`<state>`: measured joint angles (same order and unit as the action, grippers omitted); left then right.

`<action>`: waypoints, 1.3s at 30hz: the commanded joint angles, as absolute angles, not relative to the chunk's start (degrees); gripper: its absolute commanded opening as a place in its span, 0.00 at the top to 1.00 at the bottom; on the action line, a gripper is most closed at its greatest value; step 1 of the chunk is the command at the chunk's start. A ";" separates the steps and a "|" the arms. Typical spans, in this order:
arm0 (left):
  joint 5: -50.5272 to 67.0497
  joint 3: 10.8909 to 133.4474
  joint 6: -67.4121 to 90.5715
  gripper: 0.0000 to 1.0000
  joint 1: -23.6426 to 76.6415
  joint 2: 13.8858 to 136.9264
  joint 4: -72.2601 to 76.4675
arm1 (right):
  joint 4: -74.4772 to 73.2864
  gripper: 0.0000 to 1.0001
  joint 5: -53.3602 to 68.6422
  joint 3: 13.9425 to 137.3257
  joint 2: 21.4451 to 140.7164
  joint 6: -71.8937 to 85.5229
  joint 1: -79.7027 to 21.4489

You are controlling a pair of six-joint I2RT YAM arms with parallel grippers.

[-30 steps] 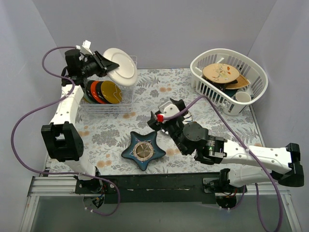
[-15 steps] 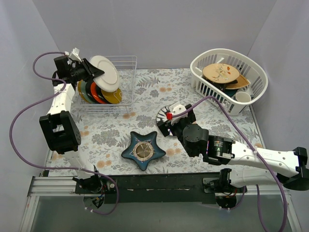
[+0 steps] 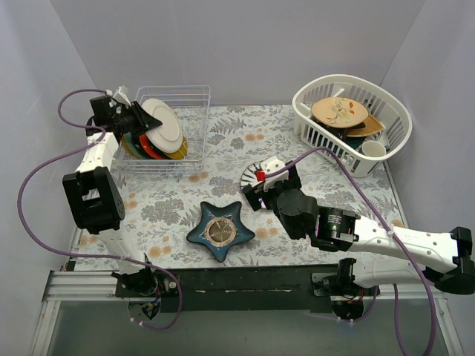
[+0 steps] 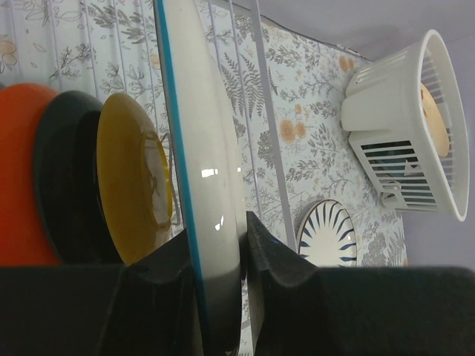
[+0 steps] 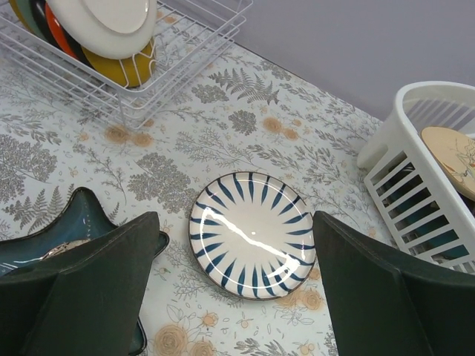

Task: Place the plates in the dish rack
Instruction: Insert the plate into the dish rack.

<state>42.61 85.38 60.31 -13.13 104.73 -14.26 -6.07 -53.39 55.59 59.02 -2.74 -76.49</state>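
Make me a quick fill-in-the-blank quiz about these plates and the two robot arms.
The left gripper holds a white plate at the wire ___.
The neighbouring plate is coloured ___.
The striped plate lies under the other gripper, whose jaws are ___.
The blue dish is shaped like a ___.
Missing words: rack; yellow; open; star.

Legible text, labels, brands, numbers, signs: we record none in any of the three views. The markings we do see on the dishes and on the desk covering are decorative patterns only, not characters.
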 commanded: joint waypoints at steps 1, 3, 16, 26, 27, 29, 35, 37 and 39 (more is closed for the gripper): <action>44.03 83.77 58.63 1.00 -13.18 101.42 -8.88 | -5.27 0.08 -52.65 55.37 58.36 -0.97 -75.68; 44.03 82.27 58.62 1.00 -13.18 101.51 -8.18 | -5.54 0.08 -52.65 55.20 57.92 -0.79 -75.32; 41.75 78.66 58.45 1.00 -10.90 103.27 -4.92 | -7.64 0.08 -51.68 54.14 55.99 1.76 -74.44; 39.73 79.37 58.71 1.00 -7.74 106.35 -3.60 | -9.32 0.08 -52.38 53.79 54.58 2.72 -74.36; 39.55 79.19 58.71 1.00 -7.56 106.43 -3.60 | -9.40 0.08 -52.47 53.70 54.49 2.81 -74.44; 39.29 79.01 58.36 1.00 -7.03 106.87 -3.60 | -9.58 0.08 -52.73 53.61 54.23 2.99 -74.36; 37.71 78.49 57.74 1.00 -6.50 106.96 -4.13 | -9.84 0.08 -52.65 53.44 54.05 3.52 -74.36; 36.83 78.92 57.39 0.97 -6.42 106.53 -4.83 | -9.93 0.08 -52.30 53.44 54.14 3.52 -74.36; 35.51 79.27 57.13 0.85 -6.42 105.91 -5.53 | -9.93 0.08 -51.95 53.26 54.40 3.60 -74.36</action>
